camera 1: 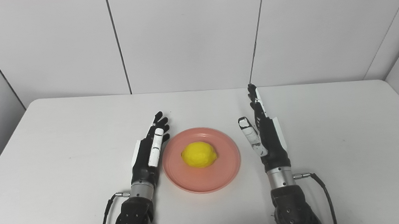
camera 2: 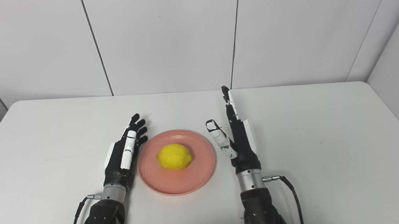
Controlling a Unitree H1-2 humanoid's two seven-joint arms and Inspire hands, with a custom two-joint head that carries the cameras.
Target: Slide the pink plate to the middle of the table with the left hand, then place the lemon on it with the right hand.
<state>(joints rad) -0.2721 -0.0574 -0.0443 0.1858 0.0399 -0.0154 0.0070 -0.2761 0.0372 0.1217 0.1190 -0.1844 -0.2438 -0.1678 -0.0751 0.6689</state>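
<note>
A pink plate lies on the white table near the middle, toward the front. A yellow lemon sits on the plate, about at its centre. My left hand is open, fingers straight and pointing away, right beside the plate's left rim. My right hand is open and empty, fingers straight and raised, a short way right of the plate. The same scene shows in the right eye view: plate, lemon, left hand, right hand.
White wall panels stand behind the table's far edge. Black cables run from both wrists toward the front edge.
</note>
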